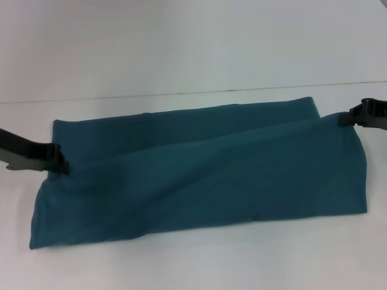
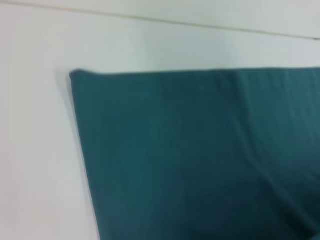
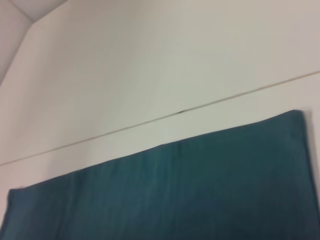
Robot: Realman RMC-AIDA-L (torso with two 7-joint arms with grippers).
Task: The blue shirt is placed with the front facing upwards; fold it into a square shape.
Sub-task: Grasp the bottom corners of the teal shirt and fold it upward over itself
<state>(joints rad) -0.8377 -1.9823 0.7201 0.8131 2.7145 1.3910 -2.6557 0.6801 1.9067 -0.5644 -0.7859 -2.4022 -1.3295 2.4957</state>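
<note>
The blue shirt lies folded into a wide band across the middle of the white table, plain fabric up, no lettering showing. At nine o'clock the left gripper pinches the shirt's edge; at three o'clock the right gripper grips the far right corner, a ridge of cloth running between them.

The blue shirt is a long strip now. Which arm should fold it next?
Probably both. The left end effector sits at the left edge of the blue shirt, the right end effector at its far right corner. For a single sideways fold, the left looks slightly better placed, midway along its edge.
</note>
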